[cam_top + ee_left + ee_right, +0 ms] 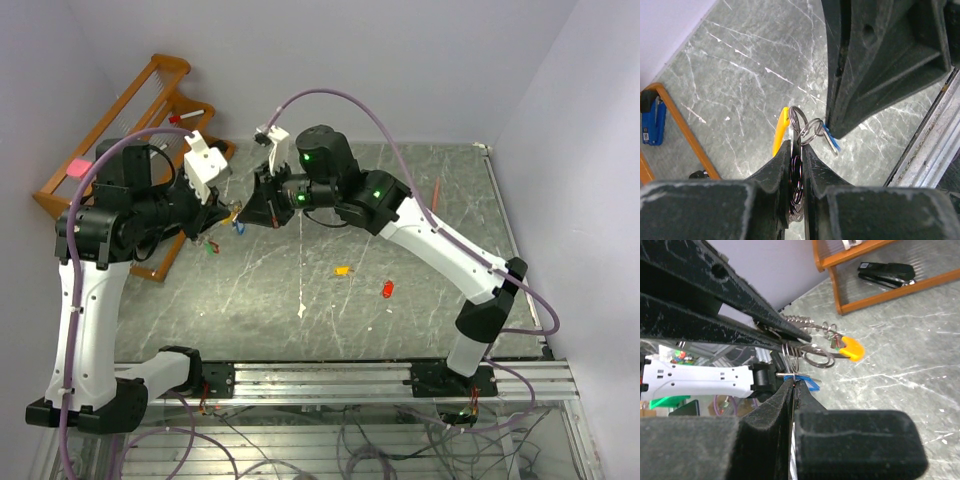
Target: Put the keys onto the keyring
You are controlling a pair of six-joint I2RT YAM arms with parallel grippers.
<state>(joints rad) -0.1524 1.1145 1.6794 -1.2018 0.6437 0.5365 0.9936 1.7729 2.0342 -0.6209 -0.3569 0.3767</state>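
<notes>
1. Progress looks well along: several keys are at the keyring and only two lie loose, so the smaller part of the task is left.
2. The left hand (797, 150) is clamped on the keyring (805, 132), raised above the worktop (300, 200) at its far left. The wire loops stick out past the fingertips, with a yellow key hanging beside them.
3. The right hand (792, 385) is closed tight on the blue key (807, 384), pinching it at the fingertips and holding it against the ring loops.
4. The blue key's own small loop seems to overlap the keyring's loop. Whether it is already threaded through or only touching cannot be told.
5. The orange-yellow key (342, 270) and the red key (387, 290) lie near each other in the middle of the worktop, well apart from both hands.
6. A small green key (210, 249) appears to hang from the keyring in the left hand, too small to be sure.
7. Left to do, by my reckoning: finish the blue key, then fetch and thread each loose one.
</notes>
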